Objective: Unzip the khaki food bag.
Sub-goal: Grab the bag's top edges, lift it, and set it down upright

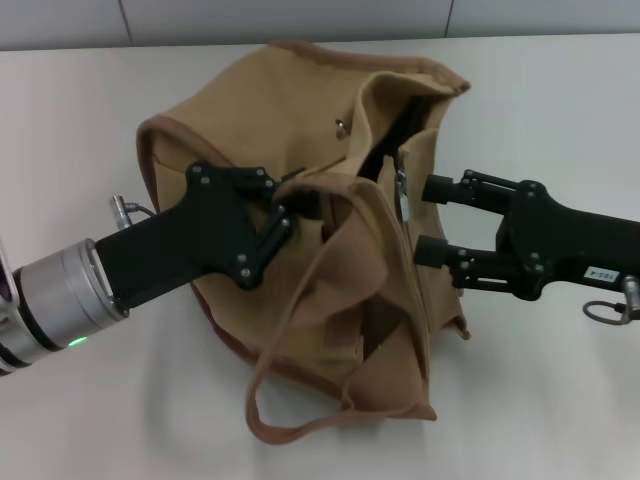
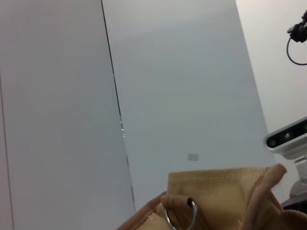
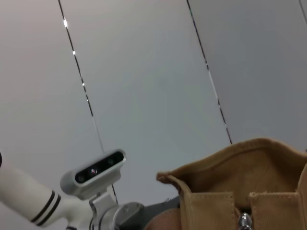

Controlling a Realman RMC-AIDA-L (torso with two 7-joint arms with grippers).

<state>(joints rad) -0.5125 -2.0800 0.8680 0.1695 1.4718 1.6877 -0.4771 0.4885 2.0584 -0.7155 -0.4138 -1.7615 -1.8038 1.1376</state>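
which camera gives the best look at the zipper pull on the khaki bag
The head view: the metal zipper pull hangs at the dark opening of the khaki food bag, just ahead of the open right gripper. The right wrist view shows only a metal sliver at the frame's edge; the left wrist view shows a metal ring instead.

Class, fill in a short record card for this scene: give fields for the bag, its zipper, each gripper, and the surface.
bag: khaki food bag, slumped on the table, one strap handle looped toward the robot
zipper: metal pull hangs at a dark gap in the top; the gap looks partly open
left gripper: at the bag's top edge on the robot's left, seemingly pinching the fabric
right gripper: open, fingertips just short of the pull, not closed on it
surface: white table
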